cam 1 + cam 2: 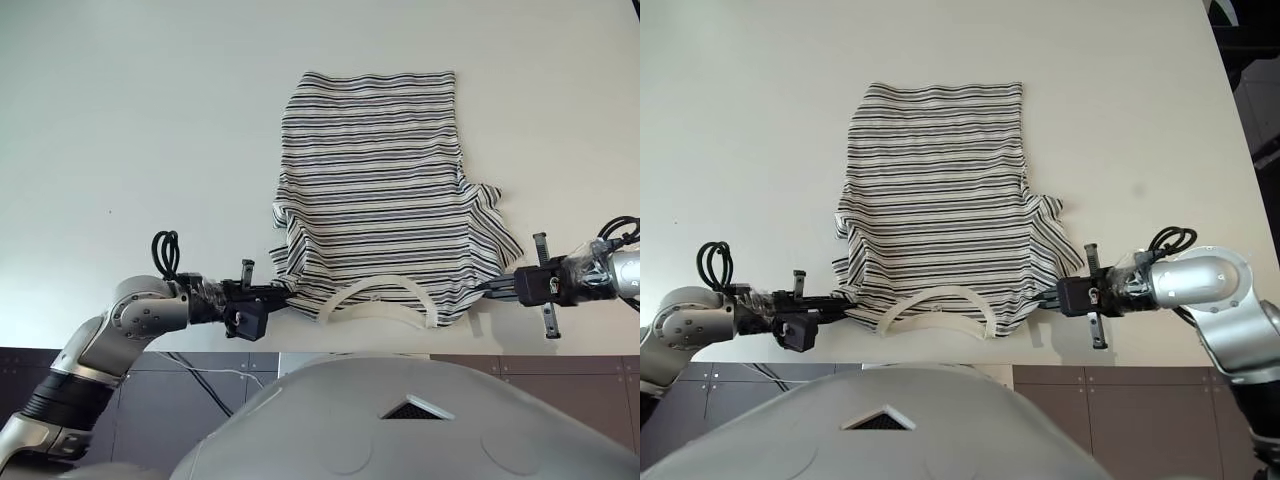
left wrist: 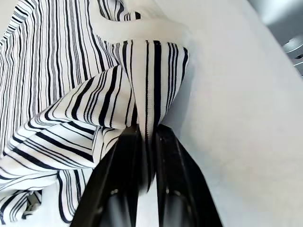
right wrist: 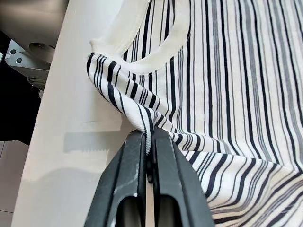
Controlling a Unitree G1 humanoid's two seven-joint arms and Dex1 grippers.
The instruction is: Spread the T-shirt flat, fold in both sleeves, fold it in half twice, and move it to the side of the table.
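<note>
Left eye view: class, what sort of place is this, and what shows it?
Probably a robot lab workbench: a plain white table, one striped T-shirt held at both shoulders by left gripper and right gripper.

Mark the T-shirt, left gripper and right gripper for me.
T-shirt (image 1: 375, 170): left eye view, middle of the striped body.
left gripper (image 2: 147, 136): left wrist view, between the fingertips pinching the cloth.
right gripper (image 3: 149, 137): right wrist view, between the fingertips pinching the cloth.
</note>
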